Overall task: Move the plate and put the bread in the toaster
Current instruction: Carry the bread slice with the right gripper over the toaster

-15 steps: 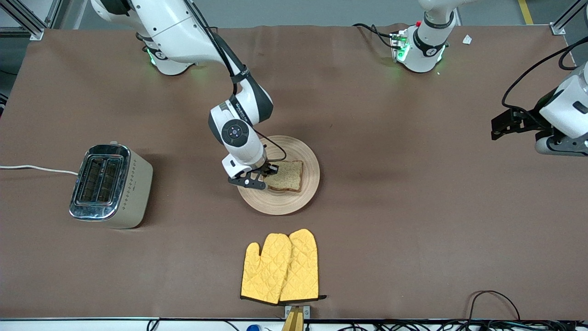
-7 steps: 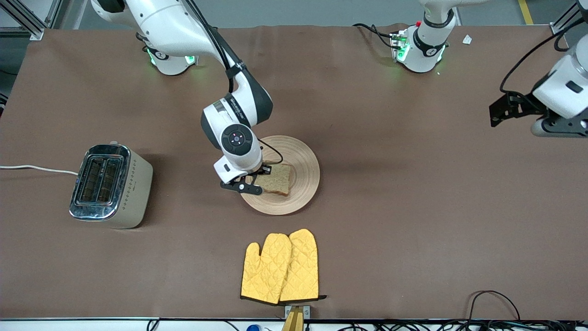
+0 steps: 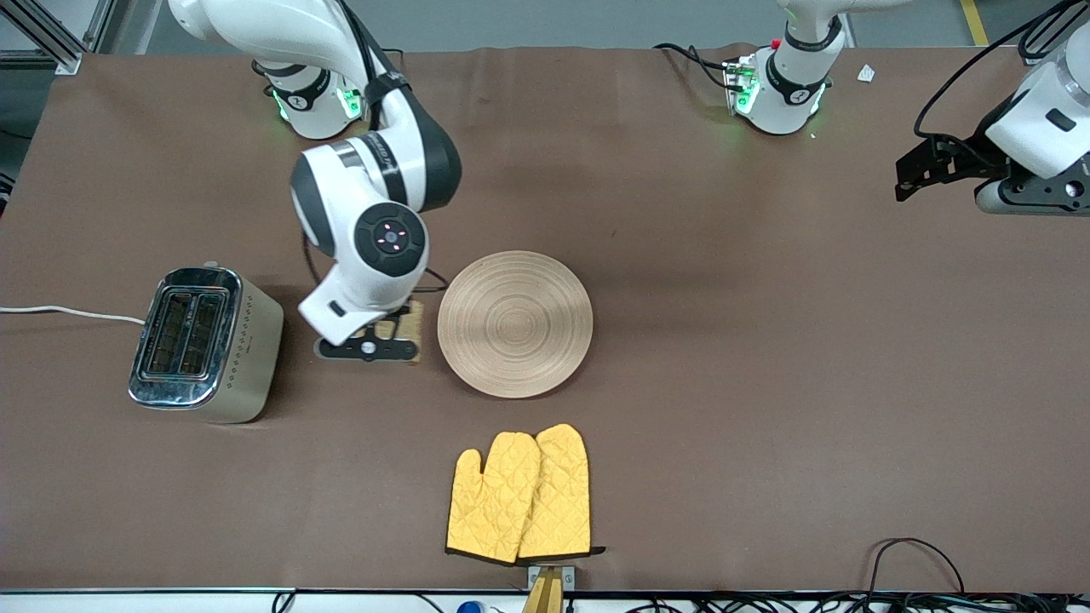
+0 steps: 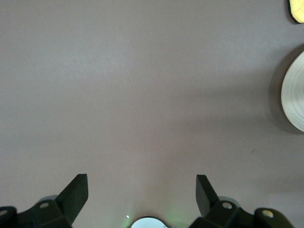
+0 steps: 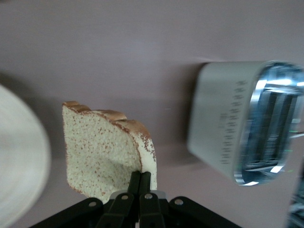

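Observation:
The bread [image 5: 102, 147], a speckled brown slice, is pinched at one edge by my right gripper [image 5: 141, 178], shut on it. In the front view the right gripper [image 3: 379, 339] hangs over the table between the toaster [image 3: 204, 340] and the plate [image 3: 514, 323], and only a sliver of the bread [image 3: 413, 323] shows beside it. The plate is bare. The toaster [image 5: 242, 121] stands with its chrome slots facing up. My left gripper [image 3: 920, 170] waits open over the left arm's end of the table, with nothing between its fingers [image 4: 78, 187].
A pair of yellow oven mitts [image 3: 519, 494] lies nearer the front camera than the plate. The toaster's white cord [image 3: 68, 312] runs off toward the right arm's end of the table. Cables lie along the front edge.
My right gripper has lifted the bread off the plate and carried it toward the toaster. The left arm has moved a little away from the front camera.

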Robot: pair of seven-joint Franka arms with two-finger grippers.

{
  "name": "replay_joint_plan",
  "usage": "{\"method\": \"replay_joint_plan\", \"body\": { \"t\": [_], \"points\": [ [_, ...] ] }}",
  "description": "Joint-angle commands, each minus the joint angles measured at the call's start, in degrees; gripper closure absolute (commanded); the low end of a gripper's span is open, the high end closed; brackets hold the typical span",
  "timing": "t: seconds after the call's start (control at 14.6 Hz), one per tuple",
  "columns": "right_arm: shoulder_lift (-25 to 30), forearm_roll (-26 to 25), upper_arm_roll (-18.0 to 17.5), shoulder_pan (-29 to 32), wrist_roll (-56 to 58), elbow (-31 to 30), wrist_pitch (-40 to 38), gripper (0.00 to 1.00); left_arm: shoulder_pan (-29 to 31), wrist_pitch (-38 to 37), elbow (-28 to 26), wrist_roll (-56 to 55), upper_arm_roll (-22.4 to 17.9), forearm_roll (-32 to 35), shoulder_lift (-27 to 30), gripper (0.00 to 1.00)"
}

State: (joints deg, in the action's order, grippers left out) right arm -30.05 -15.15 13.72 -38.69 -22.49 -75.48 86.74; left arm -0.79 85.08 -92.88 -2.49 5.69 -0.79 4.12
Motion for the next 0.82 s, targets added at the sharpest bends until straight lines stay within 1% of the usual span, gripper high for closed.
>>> {"method": "replay_joint_plan", "body": {
  "t": [0.0, 0.07, 0.21, 0.34, 0.48, 0.62, 0.75],
  "points": [
    [2.62, -7.5, 3.49, 0.02, 9.53, -0.98, -4.9, 1.0, -2.19, 0.26, -2.49, -1.81, -1.38, -0.53, 2.64, 0.0],
    [3.06, -9.62, 5.51, -0.07, 12.7, -1.07, -5.26, 1.0, -2.11, 0.09, -2.4, -3.03, -0.77, -0.36, 2.56, 0.0],
    [3.76, -13.05, 9.9, 0.02, 19.2, -1.07, -5.18, 1.0, -2.02, 0.0, -2.05, -4.01, 1.85, 2.7, 2.56, 0.0],
    [3.59, -17.35, 12.98, 0.02, 20.81, -1.42, -5.18, 1.0, -1.84, -0.7, -1.7, -3.84, 2.31, 3.07, 2.47, 0.0],
    [3.42, -19.3, 13.17, 1.33, 20.73, -3.34, -4.57, 1.0, -1.84, -0.71, -1.7, -3.92, 2.31, 3.07, 2.38, 0.0],
    [3.33, -21.23, 13.17, 2.56, 20.64, -5.81, -1.95, 1.0, -1.76, -0.71, -1.43, -3.75, 2.22, 2.98, 1.94, 0.0],
    [3.41, -21.33, 13.17, 3.97, 19.94, -8.09, 1.05, 1.0, -1.49, -0.71, -0.03, -3.05, 1.79, 2.9, 0.72, 0.0]
  ]
}}
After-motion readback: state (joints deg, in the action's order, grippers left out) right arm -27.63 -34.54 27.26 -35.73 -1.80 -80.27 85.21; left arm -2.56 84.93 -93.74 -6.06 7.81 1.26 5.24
